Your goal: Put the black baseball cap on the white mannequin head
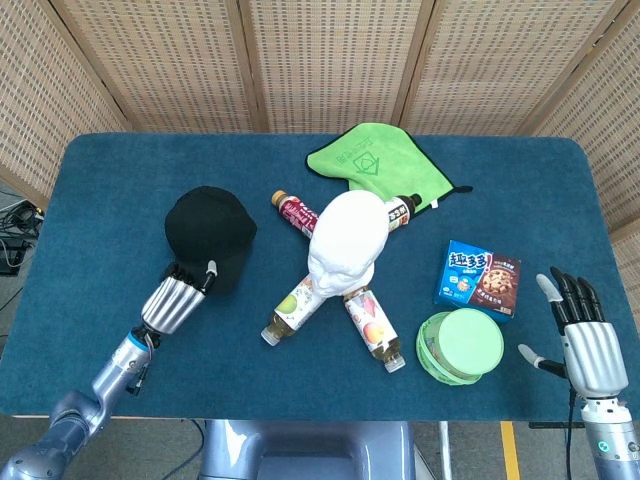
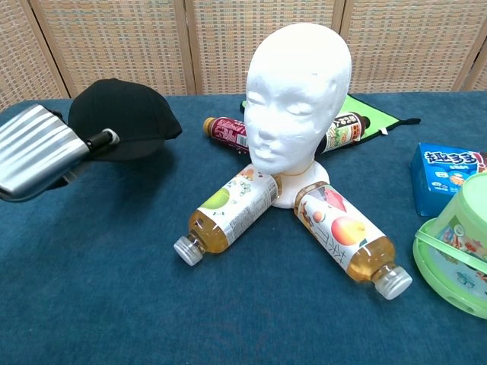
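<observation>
The black baseball cap (image 1: 208, 232) (image 2: 125, 119) hangs off the table at the left, gripped by its brim in my left hand (image 1: 178, 297) (image 2: 38, 148). The white mannequin head (image 1: 346, 243) (image 2: 298, 106) stands upright at the table's middle, to the right of the cap and apart from it. My right hand (image 1: 583, 334) is at the table's front right edge, fingers spread and holding nothing; the chest view does not show it.
Several drink bottles (image 1: 296, 304) (image 2: 228, 212) lie fanned around the mannequin's base. A green cloth (image 1: 373, 160) lies behind it. A blue cookie box (image 1: 479, 278) and a green lidded tub (image 1: 459, 345) stand at the right.
</observation>
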`<state>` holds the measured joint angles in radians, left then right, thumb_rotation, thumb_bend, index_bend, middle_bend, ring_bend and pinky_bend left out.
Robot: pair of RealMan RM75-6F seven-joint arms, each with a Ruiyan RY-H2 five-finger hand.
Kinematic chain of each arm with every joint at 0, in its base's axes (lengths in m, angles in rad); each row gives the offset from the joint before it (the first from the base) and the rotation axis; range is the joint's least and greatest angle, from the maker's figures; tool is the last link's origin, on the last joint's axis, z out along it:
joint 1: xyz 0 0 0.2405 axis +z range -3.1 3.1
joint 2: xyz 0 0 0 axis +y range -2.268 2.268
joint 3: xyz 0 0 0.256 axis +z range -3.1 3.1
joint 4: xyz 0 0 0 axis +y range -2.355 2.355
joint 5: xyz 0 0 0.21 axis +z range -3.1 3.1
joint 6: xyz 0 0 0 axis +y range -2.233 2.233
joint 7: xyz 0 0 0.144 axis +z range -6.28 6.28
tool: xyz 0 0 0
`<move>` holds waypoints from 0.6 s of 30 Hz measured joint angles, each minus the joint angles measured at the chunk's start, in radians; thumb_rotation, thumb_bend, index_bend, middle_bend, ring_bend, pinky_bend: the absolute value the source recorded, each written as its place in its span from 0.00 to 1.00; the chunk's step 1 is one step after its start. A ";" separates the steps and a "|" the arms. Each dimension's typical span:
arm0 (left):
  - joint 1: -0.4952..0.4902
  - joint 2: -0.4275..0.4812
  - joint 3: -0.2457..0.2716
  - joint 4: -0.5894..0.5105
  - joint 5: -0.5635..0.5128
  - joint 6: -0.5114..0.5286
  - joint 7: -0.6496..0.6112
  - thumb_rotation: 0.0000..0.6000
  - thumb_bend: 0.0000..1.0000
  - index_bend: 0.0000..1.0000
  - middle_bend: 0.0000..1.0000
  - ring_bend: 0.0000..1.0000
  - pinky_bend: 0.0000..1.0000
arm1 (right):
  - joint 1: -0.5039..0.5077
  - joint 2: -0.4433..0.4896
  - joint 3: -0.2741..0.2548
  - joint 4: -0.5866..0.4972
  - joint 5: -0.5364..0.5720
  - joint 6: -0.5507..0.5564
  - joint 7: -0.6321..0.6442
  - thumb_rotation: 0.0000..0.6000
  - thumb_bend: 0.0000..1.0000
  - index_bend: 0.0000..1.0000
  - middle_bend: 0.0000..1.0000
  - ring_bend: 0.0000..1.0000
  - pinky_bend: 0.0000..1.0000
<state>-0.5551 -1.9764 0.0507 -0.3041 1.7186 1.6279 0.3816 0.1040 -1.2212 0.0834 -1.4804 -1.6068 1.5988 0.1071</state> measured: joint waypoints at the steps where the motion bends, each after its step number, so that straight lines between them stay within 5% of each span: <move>1: -0.004 0.015 0.003 -0.006 0.005 0.009 0.008 1.00 0.67 0.83 0.91 0.86 0.75 | 0.000 0.000 -0.001 0.000 -0.001 0.000 0.000 1.00 0.05 0.00 0.00 0.00 0.00; 18: -0.062 0.298 0.044 -0.280 0.093 0.098 0.206 1.00 0.66 0.83 0.91 0.86 0.74 | -0.002 0.001 -0.001 -0.003 -0.003 0.006 0.001 1.00 0.05 0.00 0.00 0.00 0.00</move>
<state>-0.6166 -1.6788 0.0948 -0.5840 1.8114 1.7261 0.5880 0.1020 -1.2206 0.0826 -1.4832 -1.6098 1.6050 0.1084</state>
